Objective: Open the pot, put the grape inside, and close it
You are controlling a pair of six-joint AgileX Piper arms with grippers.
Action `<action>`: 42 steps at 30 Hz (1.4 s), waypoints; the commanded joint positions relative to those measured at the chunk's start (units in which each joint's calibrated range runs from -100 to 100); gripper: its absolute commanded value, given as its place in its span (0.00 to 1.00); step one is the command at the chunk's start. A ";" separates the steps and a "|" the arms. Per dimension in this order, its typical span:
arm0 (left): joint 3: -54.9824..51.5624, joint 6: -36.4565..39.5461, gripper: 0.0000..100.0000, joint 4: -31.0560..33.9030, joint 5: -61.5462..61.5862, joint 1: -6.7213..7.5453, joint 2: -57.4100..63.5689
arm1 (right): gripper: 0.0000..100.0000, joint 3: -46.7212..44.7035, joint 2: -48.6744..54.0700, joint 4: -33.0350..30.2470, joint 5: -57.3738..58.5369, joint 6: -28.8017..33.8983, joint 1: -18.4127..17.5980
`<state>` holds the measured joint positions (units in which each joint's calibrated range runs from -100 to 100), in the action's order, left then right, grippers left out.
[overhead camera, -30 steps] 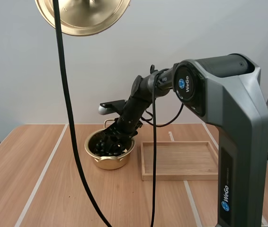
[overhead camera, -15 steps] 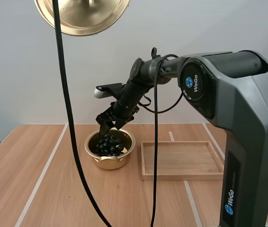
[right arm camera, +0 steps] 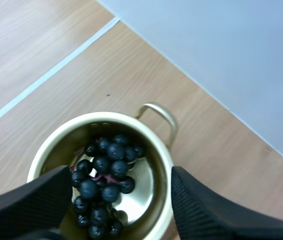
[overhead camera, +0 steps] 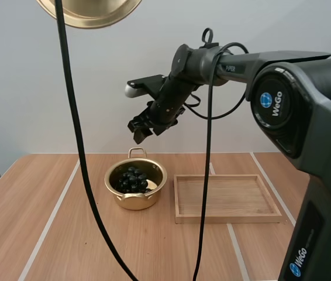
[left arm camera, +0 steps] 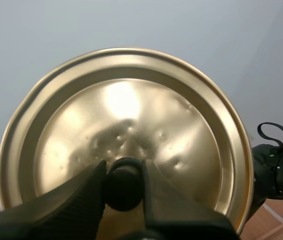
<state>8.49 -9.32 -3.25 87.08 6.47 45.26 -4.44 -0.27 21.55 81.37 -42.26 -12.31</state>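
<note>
Standing near the table's (overhead camera: 48, 234) far edge, the pot (overhead camera: 133, 202) is open; its lid (left arm camera: 176, 125) hangs high, knob (left arm camera: 124, 184) pinched in the left jaws. Grapes (right arm camera: 105, 167) lie inside, right jaws spread empty above. Only closing remains, I judge.

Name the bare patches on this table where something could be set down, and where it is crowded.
Free: the table left of the pot, the strip in front of pot and wooden tray, and the tray's bare floor. Crowded: the pot, holding grapes, with the right gripper open above it.
</note>
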 commanded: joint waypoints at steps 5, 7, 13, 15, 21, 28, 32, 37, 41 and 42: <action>2.10 1.09 0.00 0.15 -1.92 0.15 -0.08 | 0.94 0.31 5.98 -0.91 -0.89 1.75 5.41; 2.10 1.37 0.00 0.15 -1.78 0.15 -0.08 | 0.94 0.31 7.47 -0.91 -0.89 1.75 7.42; 2.10 1.84 0.00 0.15 -1.78 0.15 -0.08 | 0.94 0.31 12.28 -0.91 -0.18 1.75 13.12; 2.10 1.83 0.00 -0.38 -1.78 0.15 -0.08 | 0.94 0.31 13.85 -0.91 -0.02 1.75 14.88; 2.10 1.83 0.00 -4.60 0.80 0.15 -2.51 | 0.93 0.31 19.88 -0.80 -0.02 1.75 17.25; 2.10 1.83 0.00 -4.74 5.53 0.15 -7.81 | 0.93 0.31 27.98 -0.11 -0.02 1.98 17.25; 2.10 1.83 0.00 -5.03 6.75 0.15 -10.57 | 0.93 0.31 32.17 -0.94 -0.26 3.16 17.25; 0.35 1.83 0.00 -5.03 7.52 0.15 -12.51 | 0.93 0.31 36.30 -1.79 -0.44 4.39 17.25; -5.34 1.83 0.00 -5.03 3.48 0.15 -12.62 | 0.93 0.31 38.48 -4.49 -0.26 6.04 17.25; -6.75 1.83 0.00 -5.03 2.00 0.15 -12.62 | 0.93 0.31 39.09 -5.14 -0.24 6.54 17.25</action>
<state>4.78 -8.05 -7.29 94.02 6.47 32.81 -4.44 36.73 18.60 80.94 -37.32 4.70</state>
